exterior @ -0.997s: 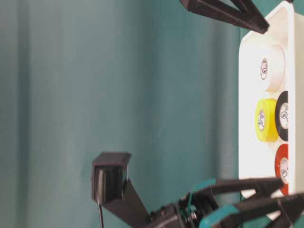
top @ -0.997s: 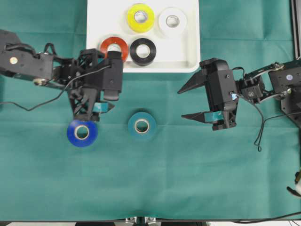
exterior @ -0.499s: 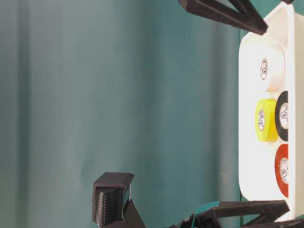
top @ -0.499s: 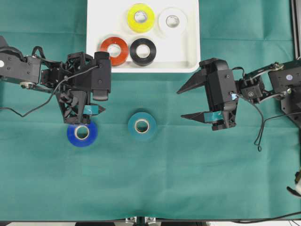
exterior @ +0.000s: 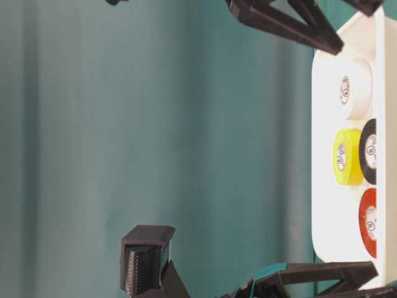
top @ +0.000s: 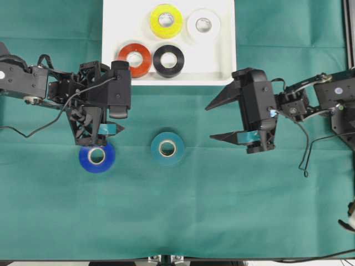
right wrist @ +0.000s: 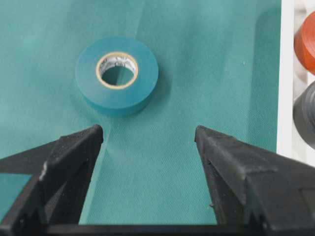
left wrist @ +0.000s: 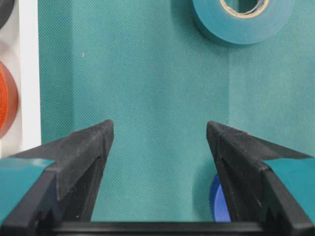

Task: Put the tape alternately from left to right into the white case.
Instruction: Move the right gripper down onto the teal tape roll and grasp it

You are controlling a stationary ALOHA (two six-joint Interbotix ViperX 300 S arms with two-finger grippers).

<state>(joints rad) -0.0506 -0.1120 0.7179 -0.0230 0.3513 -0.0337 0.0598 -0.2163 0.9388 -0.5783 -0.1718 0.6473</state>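
Observation:
The white case (top: 222, 77) at the back holds the yellow (top: 166, 21), white (top: 203, 25), red-orange (top: 134, 59) and black (top: 168, 60) rolls of tape. On the green cloth lie the blue roll (top: 96, 157) and the teal roll (top: 167, 148). My left gripper (top: 121, 119) hovers open just above the blue roll, whose edge (left wrist: 216, 201) shows under one finger. My right gripper (top: 209, 122) is open and empty, right of the teal roll (right wrist: 142, 73) and pointing at it. Cloth alone lies between both pairs of fingers.
The green cloth (top: 183, 210) covers the whole table. The case's front rim (left wrist: 28, 73) runs close beside the left gripper. A loose black cable (top: 304, 160) hangs by the right arm, and a metal frame (top: 350, 33) stands at the right edge.
The left gripper drew back leftward from the case front and now holds still above the blue roll. The right gripper has shifted slightly left toward the teal roll.

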